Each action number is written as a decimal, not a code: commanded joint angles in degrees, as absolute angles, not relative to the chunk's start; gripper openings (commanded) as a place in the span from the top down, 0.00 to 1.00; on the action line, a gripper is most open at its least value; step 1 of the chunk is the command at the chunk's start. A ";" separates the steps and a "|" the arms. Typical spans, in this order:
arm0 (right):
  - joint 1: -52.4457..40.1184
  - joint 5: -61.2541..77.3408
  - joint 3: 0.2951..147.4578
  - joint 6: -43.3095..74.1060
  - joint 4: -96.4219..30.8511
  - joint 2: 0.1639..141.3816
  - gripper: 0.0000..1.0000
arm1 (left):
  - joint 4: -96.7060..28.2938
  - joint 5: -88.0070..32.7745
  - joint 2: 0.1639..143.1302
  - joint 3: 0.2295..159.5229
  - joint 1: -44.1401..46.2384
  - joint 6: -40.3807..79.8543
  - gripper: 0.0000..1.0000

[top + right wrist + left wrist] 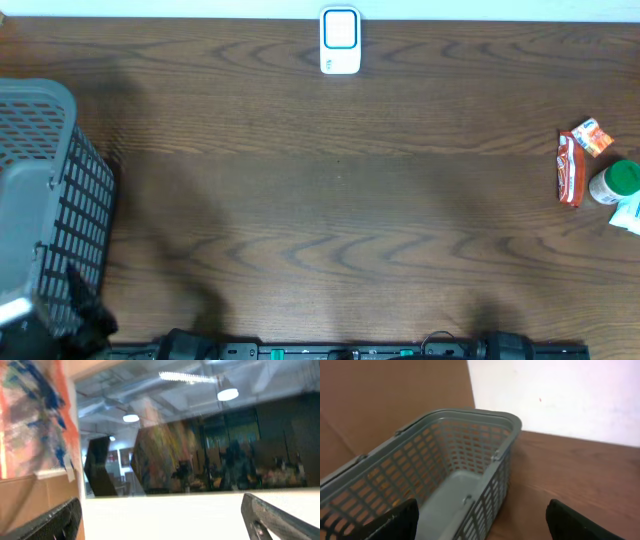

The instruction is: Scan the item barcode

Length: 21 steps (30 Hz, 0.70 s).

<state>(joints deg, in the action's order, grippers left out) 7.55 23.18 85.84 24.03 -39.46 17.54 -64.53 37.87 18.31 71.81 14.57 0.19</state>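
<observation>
The items lie at the table's right edge in the overhead view: a red packet (569, 168), a small orange packet (593, 136), a green-capped white bottle (614, 182) and a white pack (628, 213). A white scanner with a blue-framed window (340, 41) stands at the far edge, in the middle. My left gripper (480, 525) is open, with nothing between its fingers, over the near end of the grey basket (470, 440). My right gripper (165, 520) is open and empty, raised and pointing at a white wall and a window. No item shows in either wrist view.
The grey mesh basket (45, 200) fills the left edge of the table. Both arm bases (330, 350) sit along the near edge. Bare wooden tabletop (330, 200) lies between the basket, the scanner and the items.
</observation>
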 commanded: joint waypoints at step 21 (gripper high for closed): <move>5.04 16.14 82.39 22.63 -82.13 18.26 0.01 | -80.86 38.15 14.72 70.35 13.89 0.30 0.18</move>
